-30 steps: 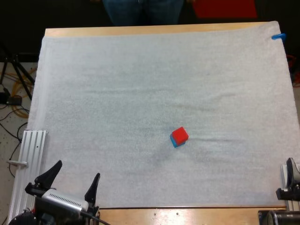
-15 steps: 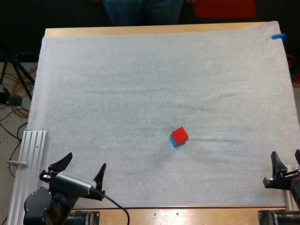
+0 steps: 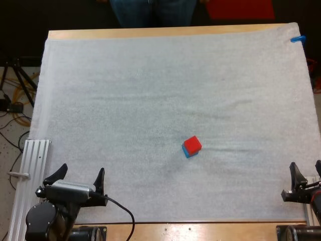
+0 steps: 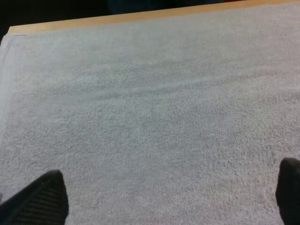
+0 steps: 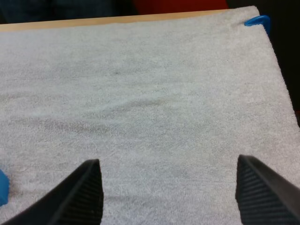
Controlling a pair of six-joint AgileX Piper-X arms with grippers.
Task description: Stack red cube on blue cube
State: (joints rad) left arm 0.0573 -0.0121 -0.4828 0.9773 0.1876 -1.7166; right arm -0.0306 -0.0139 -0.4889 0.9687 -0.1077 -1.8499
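Observation:
In the high view the red cube (image 3: 192, 144) rests on top of the blue cube (image 3: 187, 153), a little right of the mat's middle; only a thin blue edge shows under the red. My left gripper (image 3: 77, 176) is open near the mat's front left corner, far from the stack. Its fingers (image 4: 38, 202) stand wide apart over bare mat. At the mat's front right edge my right gripper (image 3: 305, 173) is open too. Its fingers (image 5: 82, 194) are spread over bare mat, and a sliver of the blue cube (image 5: 2, 187) shows beside them.
A white mat (image 3: 150, 90) covers most of the wooden table. An aluminium rail (image 3: 30, 165) lies along the front left edge. A person's legs (image 3: 150, 10) stand beyond the far side.
The left gripper has shifted a little left and back near the front edge. The right gripper's fingers came down and further into view a second ago and have held still since. The cubes have not moved.

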